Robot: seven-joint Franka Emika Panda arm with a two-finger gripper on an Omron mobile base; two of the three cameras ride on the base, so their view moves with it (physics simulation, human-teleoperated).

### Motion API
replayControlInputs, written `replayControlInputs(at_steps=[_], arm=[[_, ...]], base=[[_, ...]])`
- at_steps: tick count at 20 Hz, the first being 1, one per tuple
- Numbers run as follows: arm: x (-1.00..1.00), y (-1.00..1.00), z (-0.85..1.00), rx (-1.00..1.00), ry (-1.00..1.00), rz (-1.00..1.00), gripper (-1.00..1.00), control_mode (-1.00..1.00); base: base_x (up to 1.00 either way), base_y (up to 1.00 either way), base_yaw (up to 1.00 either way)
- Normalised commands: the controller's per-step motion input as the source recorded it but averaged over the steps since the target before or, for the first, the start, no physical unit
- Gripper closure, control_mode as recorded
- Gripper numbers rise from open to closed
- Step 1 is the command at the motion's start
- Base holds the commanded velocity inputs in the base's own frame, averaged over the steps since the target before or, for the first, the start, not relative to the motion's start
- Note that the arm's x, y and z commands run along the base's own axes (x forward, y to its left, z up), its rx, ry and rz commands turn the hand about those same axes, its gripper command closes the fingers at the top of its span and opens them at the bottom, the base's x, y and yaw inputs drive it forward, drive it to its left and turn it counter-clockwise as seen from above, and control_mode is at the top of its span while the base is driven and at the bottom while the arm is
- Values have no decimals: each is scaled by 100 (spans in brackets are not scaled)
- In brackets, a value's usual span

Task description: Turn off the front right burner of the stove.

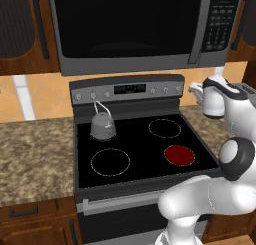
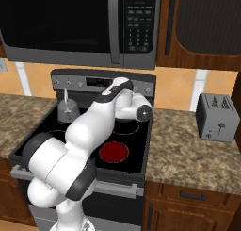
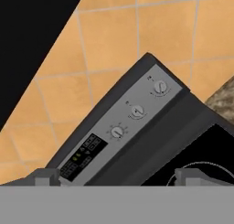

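The stove (image 1: 135, 145) is a black glass-top range with a grey back panel (image 1: 125, 89). Its front right burner (image 1: 179, 155) glows solid red and is also visible beside my arm (image 2: 113, 152). The other zones are thin white rings. My gripper (image 3: 119, 177) hovers above the back right of the stove, aimed at the panel's right end. It is open, fingertips (image 3: 45, 176) wide apart with nothing between them. Ahead of it are three small knobs (image 3: 137, 111) and the digital display (image 3: 82, 157), a little way off.
A grey kettle (image 1: 103, 125) stands on the back left zone. A steel-framed microwave (image 1: 130, 24) hangs low over the back panel. A toaster (image 2: 217, 117) sits on the granite counter (image 2: 188, 150) to the right. Wooden cabinets flank the microwave.
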Motion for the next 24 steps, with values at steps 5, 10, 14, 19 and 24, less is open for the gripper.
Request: replayControlInputs(at_steps=[5,10,14,19,24], arm=[[19,-11,-2,2,-1,7,-100,-100],[31,-12,0,1,0,0,-100,-100],[37,-16,0,2,0,0,-100,-100],[34,-1,-3,0,0,0,-100,-100],[35,-3,-6,0,0,0,-100,-100]], base=[[0,0,0],[0,0,0],[0,0,0],[0,0,0],[0,0,0]])
